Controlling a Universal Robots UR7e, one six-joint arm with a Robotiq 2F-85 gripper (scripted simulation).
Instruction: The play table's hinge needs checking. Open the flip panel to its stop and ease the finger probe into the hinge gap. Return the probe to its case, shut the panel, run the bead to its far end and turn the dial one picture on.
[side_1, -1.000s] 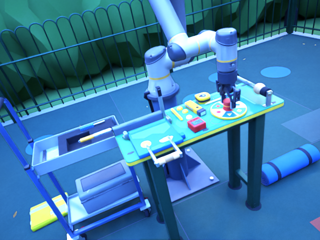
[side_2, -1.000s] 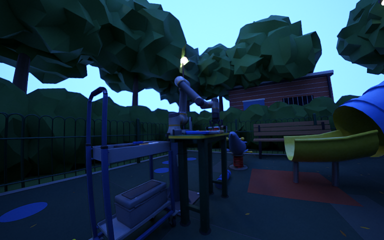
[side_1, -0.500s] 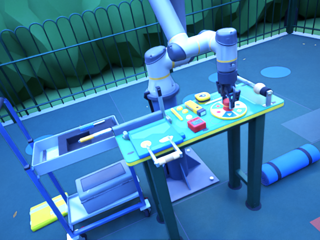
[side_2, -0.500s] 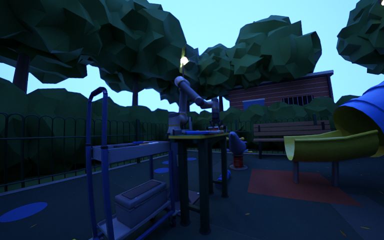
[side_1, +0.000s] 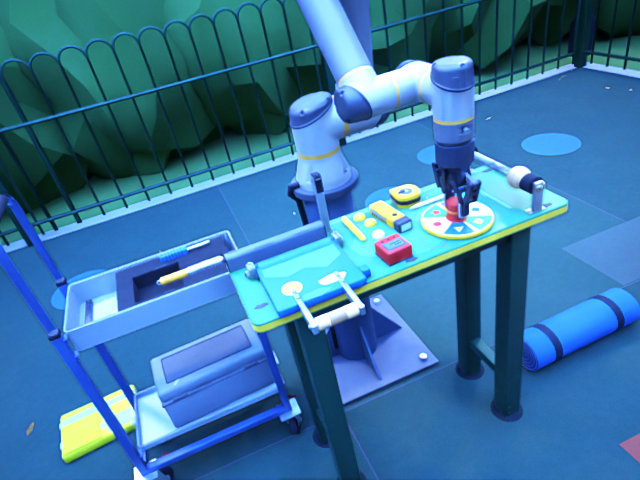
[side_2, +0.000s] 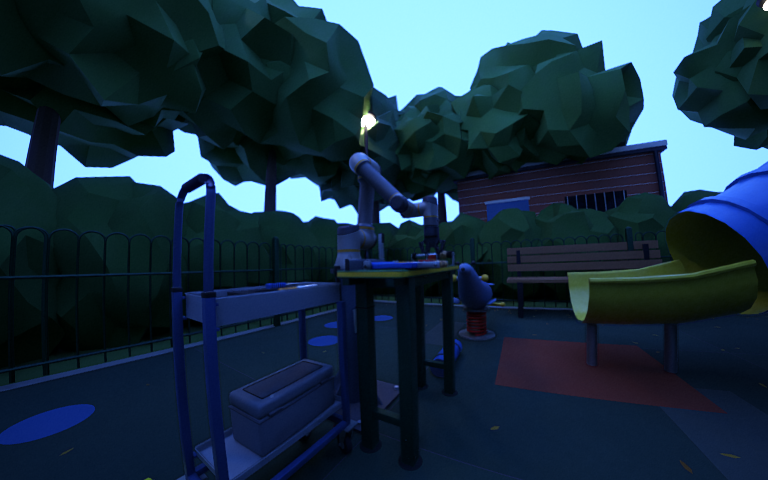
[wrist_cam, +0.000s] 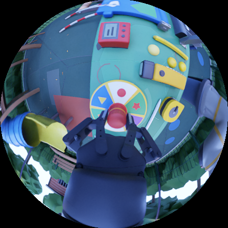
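Observation:
The red knob (side_1: 453, 205) (wrist_cam: 117, 113) of the picture dial (side_1: 457, 220) (wrist_cam: 117, 105) is partly hidden between the fingers of my gripper (side_1: 458, 199) (wrist_cam: 117, 119), which stands upright over the dial's middle with its fingers partly open around the knob. The dial is a round disc of coloured wedges with shapes, at the right part of the play table. The flip panel (side_1: 310, 271) lies flat at the table's left end, its white handle (side_1: 336, 315) over the front edge. The bead (side_1: 518, 177) sits at the right end of its rail. The yellow finger probe (side_1: 190, 271) lies in the case (side_1: 150, 281) on the cart.
A metal fence (side_1: 155, 113) runs behind the table and the arm's base. On the table stand a red box (side_1: 393, 248) (wrist_cam: 114, 34), a yellow torch (side_1: 390, 215) (wrist_cam: 163, 74) and a yellow tape measure (side_1: 405, 194) (wrist_cam: 171, 109). A rolled blue mat (side_1: 576, 327) lies on the ground at right.

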